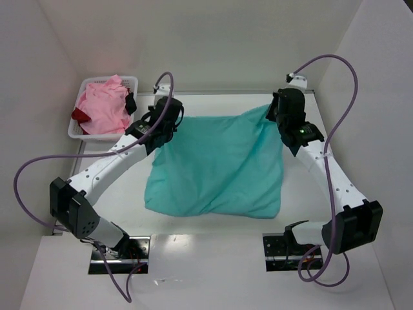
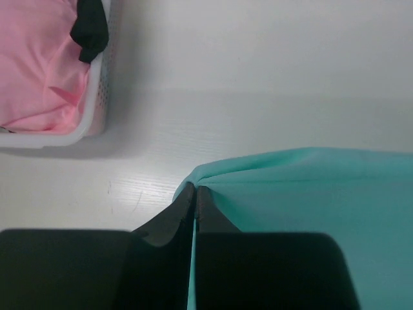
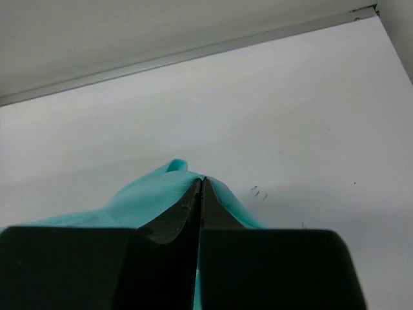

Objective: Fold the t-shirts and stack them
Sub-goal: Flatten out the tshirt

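The white worktop [image 1: 310,187] carries a teal t-shirt [image 1: 219,168] spread across its middle and reaching toward the far edge. At the far left corner stands a white basket [image 1: 76,132], with a pink t-shirt [image 1: 103,106] heaped in it and a dark red t-shirt [image 1: 79,115] showing at its left side. The left hand [image 2: 195,192] is clamped on the teal t-shirt's far left corner, and the right hand [image 3: 202,183] is pinched tight on its far right corner
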Robot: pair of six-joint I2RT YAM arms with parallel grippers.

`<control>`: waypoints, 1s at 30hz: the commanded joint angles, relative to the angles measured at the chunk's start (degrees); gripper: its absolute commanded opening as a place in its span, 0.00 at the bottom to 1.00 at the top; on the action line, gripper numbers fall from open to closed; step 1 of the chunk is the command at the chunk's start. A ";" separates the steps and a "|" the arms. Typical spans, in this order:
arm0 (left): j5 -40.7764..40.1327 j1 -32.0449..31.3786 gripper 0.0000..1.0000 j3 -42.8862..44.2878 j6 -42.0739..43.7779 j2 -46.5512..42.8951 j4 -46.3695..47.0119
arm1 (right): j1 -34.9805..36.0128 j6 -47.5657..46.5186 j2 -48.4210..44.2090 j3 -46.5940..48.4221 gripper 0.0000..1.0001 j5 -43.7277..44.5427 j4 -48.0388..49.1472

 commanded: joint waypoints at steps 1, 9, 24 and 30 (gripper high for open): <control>-1.54 2.65 0.00 3.25 1.87 -2.96 10.75 | -0.83 -0.43 -1.25 5.32 0.00 2.22 10.44; 7.33 10.83 0.00 11.77 7.77 -2.44 17.09 | -1.45 -4.12 2.53 17.79 0.00 2.93 13.96; 14.72 10.31 0.00 1.32 9.27 -32.56 4.88 | -1.45 -4.82 -26.46 8.74 0.00 1.52 1.50; 13.22 10.31 0.00 10.10 8.84 -40.32 -2.42 | -1.45 -5.88 -28.24 22.34 0.00 0.74 -6.25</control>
